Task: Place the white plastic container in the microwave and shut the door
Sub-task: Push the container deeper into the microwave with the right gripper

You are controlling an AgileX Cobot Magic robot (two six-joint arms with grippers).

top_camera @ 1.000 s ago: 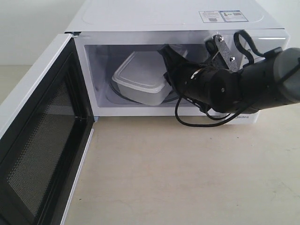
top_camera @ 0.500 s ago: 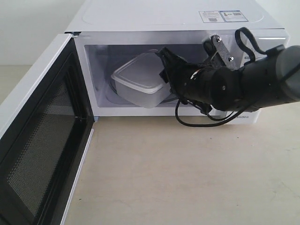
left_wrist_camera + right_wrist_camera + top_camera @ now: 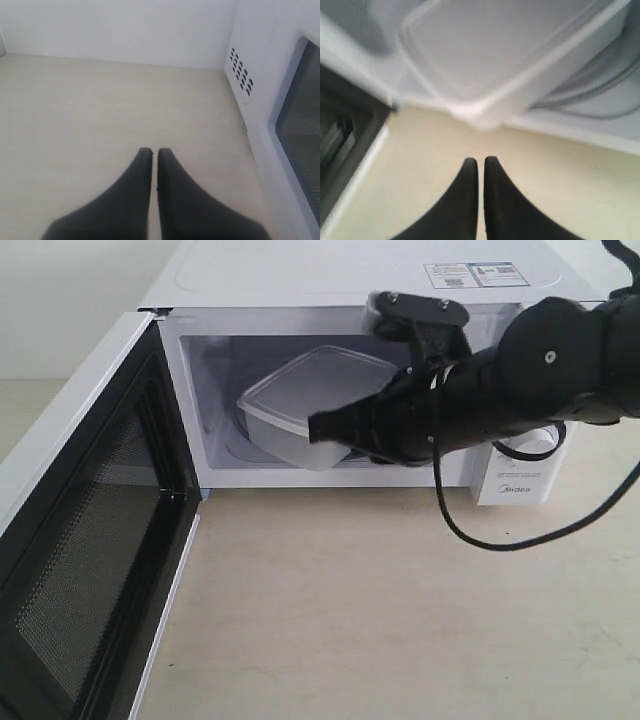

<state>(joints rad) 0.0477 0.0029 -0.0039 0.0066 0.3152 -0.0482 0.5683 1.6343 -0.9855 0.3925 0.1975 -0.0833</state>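
The white plastic container (image 3: pixel 300 405) lies inside the open microwave (image 3: pixel 330 280), at the front of the cavity, one corner pointing at the opening. In the right wrist view the container (image 3: pixel 490 55) fills the top, its corner reaching the cavity's front lip. My right gripper (image 3: pixel 315 428) is outside the cavity, just in front of the container's front corner; it (image 3: pixel 481 161) is shut with nothing between its fingers. The door (image 3: pixel 90 540) stands wide open at the left. My left gripper (image 3: pixel 151 150) is shut and empty above bare table, out of the exterior view.
The right arm's black cable (image 3: pixel 500 540) hangs in front of the control panel (image 3: pixel 520 480). The door's outer mesh window (image 3: pixel 300 135) and the microwave's side vents (image 3: pixel 240 75) lie close beside the left gripper. Beige table (image 3: pixel 380 620) stretches in front of the microwave.
My right gripper has drawn back out of the cavity and turned, leaving the container inside. The container shifted slightly toward the opening. The door has not moved.
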